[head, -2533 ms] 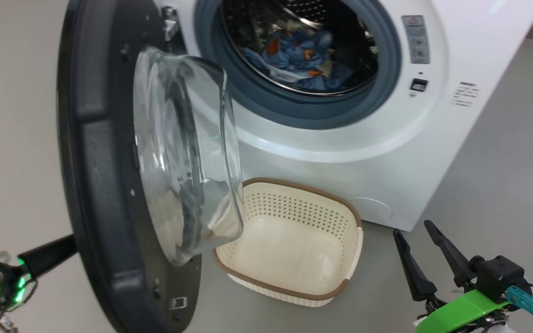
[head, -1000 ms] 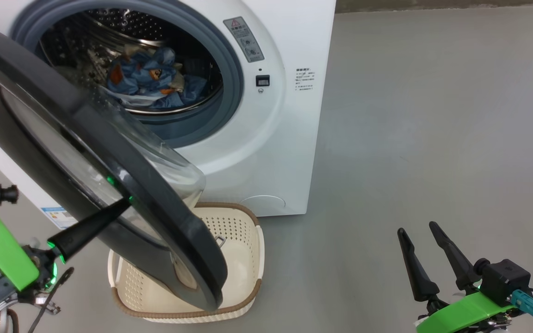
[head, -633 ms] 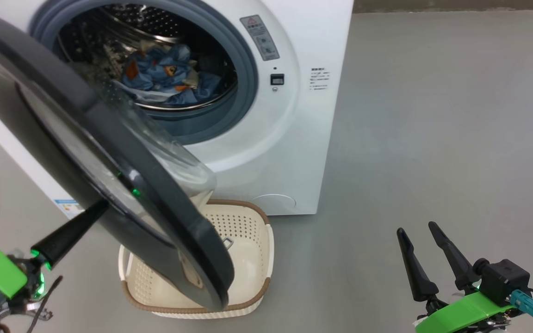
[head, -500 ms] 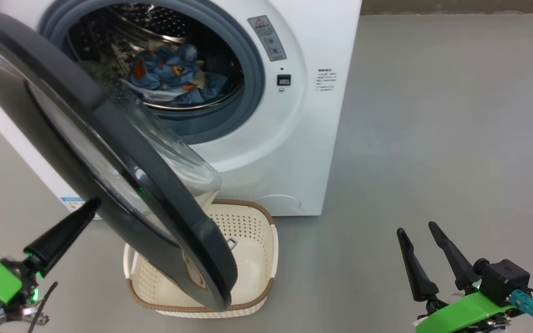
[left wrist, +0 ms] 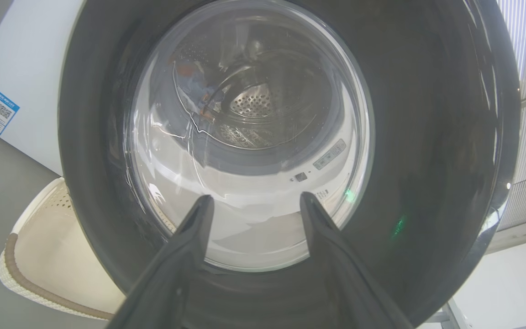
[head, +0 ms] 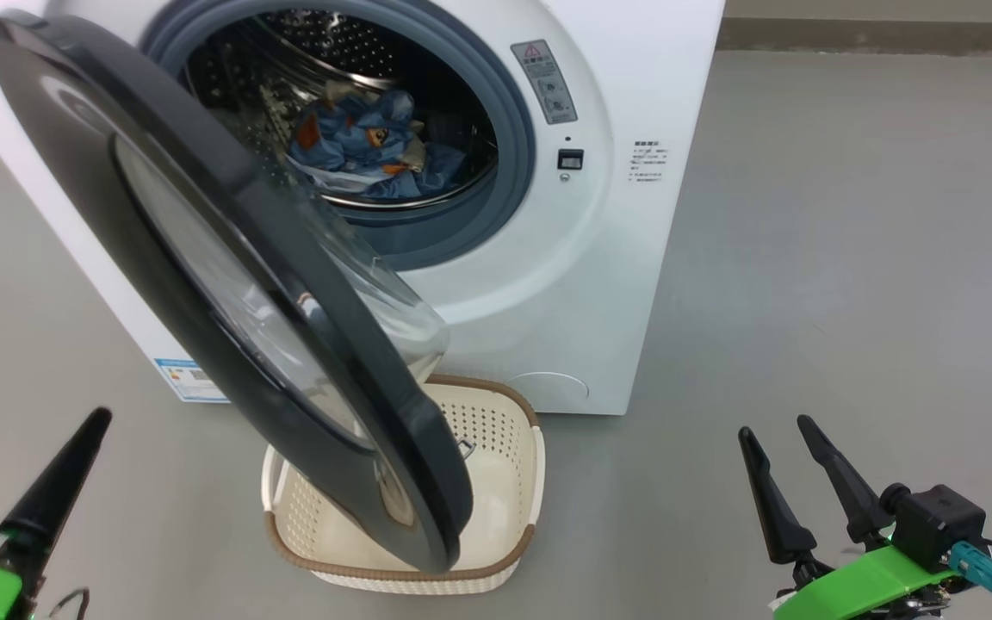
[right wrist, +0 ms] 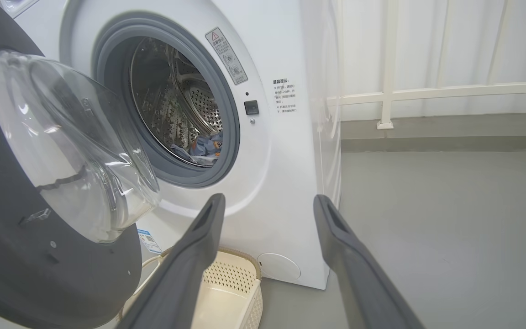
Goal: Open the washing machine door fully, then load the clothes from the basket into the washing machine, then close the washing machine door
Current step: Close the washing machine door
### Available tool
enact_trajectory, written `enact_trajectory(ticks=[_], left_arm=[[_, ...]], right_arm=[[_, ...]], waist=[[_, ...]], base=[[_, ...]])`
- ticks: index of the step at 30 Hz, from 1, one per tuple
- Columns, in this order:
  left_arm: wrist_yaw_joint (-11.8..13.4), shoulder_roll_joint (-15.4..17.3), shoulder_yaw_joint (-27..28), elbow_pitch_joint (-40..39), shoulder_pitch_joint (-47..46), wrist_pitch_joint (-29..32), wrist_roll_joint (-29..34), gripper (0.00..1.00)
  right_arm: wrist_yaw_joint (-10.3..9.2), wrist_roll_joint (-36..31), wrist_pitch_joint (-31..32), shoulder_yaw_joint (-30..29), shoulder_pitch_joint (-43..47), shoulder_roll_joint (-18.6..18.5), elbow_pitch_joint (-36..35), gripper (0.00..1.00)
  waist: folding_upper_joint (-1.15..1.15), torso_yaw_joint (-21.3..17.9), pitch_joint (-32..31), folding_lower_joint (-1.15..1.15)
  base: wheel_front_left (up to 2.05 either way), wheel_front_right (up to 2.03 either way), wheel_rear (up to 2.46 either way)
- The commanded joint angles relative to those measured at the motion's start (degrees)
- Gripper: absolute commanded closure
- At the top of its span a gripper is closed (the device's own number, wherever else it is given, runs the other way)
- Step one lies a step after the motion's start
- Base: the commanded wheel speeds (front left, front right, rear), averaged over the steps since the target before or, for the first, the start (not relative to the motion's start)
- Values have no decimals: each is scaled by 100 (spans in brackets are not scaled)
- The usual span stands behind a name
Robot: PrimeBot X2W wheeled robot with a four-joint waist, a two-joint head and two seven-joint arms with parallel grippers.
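Basket (head: 509,482) half hidden behind door (head: 272,232) (interior mostly unseen).

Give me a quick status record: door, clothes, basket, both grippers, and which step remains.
door: the washing machine door is partly open, swung out from the washing machine, with its lower edge over the basket
clothes: blue clothes lie inside the drum
basket: the basket sits on the floor before the machine; its visible part holds nothing
left gripper: left gripper is open and empty, pointing at the door's outer face
right gripper: right gripper is open and empty, off to the side
remaining: probably pushing the door shut
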Motion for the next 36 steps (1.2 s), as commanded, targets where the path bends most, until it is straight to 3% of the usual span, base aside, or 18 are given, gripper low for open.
enact_trajectory(ticks=[1, 15, 25, 28, 32, 36], left_arm=[[-30, 181, 249, -98, -30, -179, 34, 0], [-30, 444, -398, 22, 625, -1817, 292, 0], [-30, 965, -1642, 470, 977, -4068, 1266, 0], [-30, 1084, -1951, 774, 967, -4495, 1551, 0], [-30, 1079, -1970, 1054, 926, -4592, 1965, 0], [-30, 765, -1411, 1128, 941, -4599, 2966, 0]], right_arm=[[32, 7, -47, 117, 35, -72, -119, 0], [32, 13, -47, 103, 95, -83, -112, 0], [32, 22, -47, 106, 158, -81, -124, 0], [32, 31, -47, 105, 174, -87, -119, 0], [32, 39, -47, 81, 216, -90, -119, 0], [32, 43, -47, 24, 297, -94, -132, 0]], waist=[[0, 47, -34, 0], [0, 317, -147, 0], [0, 388, -226, 0], [0, 363, -252, 0], [0, 328, -285, 0], [0, 281, -322, 0]], base=[[0, 0, 0], [0, 0, 0], [0, 0, 0], [0, 0, 0], [0, 0, 0], [0, 0, 0]])
